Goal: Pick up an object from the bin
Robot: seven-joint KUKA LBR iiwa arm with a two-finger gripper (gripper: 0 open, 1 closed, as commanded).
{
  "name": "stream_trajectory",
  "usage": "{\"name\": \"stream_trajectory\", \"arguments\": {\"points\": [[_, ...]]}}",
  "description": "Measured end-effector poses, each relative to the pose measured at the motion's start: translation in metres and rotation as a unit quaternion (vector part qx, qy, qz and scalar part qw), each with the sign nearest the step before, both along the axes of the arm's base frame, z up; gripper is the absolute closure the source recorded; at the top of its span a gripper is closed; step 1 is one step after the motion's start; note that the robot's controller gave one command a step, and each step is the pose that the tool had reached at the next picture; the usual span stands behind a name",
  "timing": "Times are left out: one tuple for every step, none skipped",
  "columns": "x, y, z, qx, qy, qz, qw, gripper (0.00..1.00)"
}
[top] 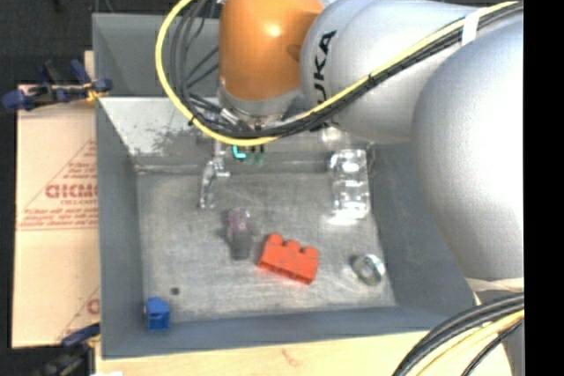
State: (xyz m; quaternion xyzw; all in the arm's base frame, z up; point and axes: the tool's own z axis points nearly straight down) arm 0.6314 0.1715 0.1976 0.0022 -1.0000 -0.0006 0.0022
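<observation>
Judging nothing picked yet: red brick [288, 258] lies loose in the bin [116, 216]; whether my end effector [210, 188] is clenched, I can't tell.

"KUKA" lettering on the silver arm [397, 57]

The big silver arm [414, 75] reaches in from the right and bends downward. Its orange wrist cover [264, 35] faces up, with a yellow cable [160, 57] looped round its left side. The gripper [210, 185] hangs below the cover, pointing down.
</observation>
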Motion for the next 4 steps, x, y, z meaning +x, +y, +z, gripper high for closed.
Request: {"name": "stream_trajectory", "arguments": {"points": [[-0.013,-0.057,-0.053,-0.002,-0.0006,0.003,1.0000,0.00],[-0.082,-0.103,-0.104,-0.001,-0.0004,0.177,0.9842,0.00],[-0.080,-0.101,-0.102,0.001,-0.0032,0.176,0.9844,1.00],[-0.088,-0.118,0.041,-0.001,-0.0082,0.221,0.9753,1.00]]}}
